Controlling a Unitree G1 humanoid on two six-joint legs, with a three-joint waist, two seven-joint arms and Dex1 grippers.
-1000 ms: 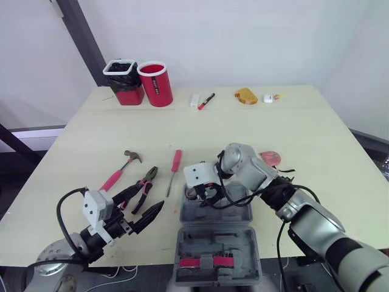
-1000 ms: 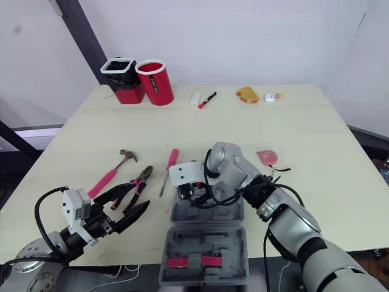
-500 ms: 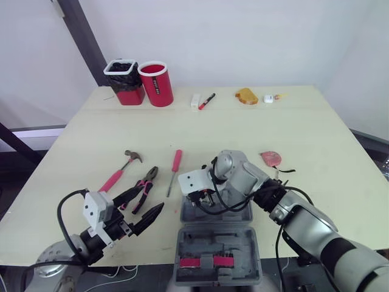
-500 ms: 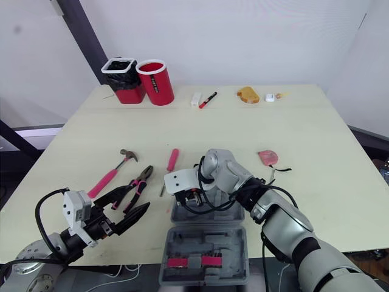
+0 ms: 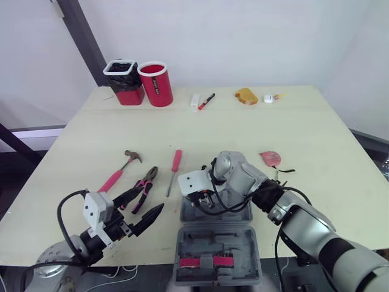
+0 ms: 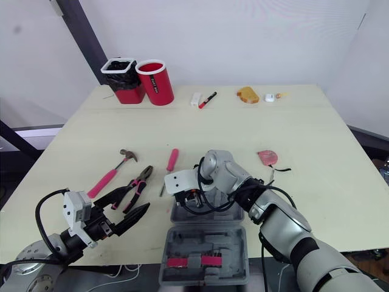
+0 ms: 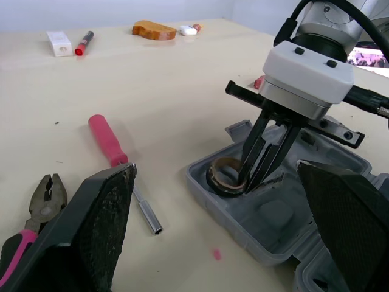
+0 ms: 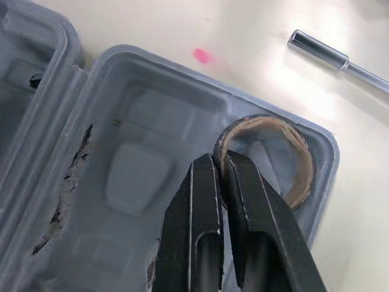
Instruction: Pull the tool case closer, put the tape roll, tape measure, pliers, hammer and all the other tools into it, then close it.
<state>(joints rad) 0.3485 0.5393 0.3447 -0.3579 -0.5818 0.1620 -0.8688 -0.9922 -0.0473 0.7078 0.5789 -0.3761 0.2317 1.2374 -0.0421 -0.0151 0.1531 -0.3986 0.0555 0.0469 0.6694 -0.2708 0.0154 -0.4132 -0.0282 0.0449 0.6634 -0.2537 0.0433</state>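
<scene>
At the desk (image 5: 243, 128) front edge our right fingers (image 8: 203, 182) clamp the tape roll (image 8: 302, 173) in the tool case (image 8: 130, 176) corner; left fingers (image 7: 103, 213) stand apart.

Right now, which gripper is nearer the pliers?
Left. The left gripper sits open beside the pliers; the right gripper is in the tool case, pinching the tape roll.

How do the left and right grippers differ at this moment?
The left gripper is wide open and holds nothing; the right gripper is shut on the wall of the tape roll. The left gripper sits over the table near the pliers; the right gripper reaches down into the far half of the tool case. Both have two black fingers.
</scene>
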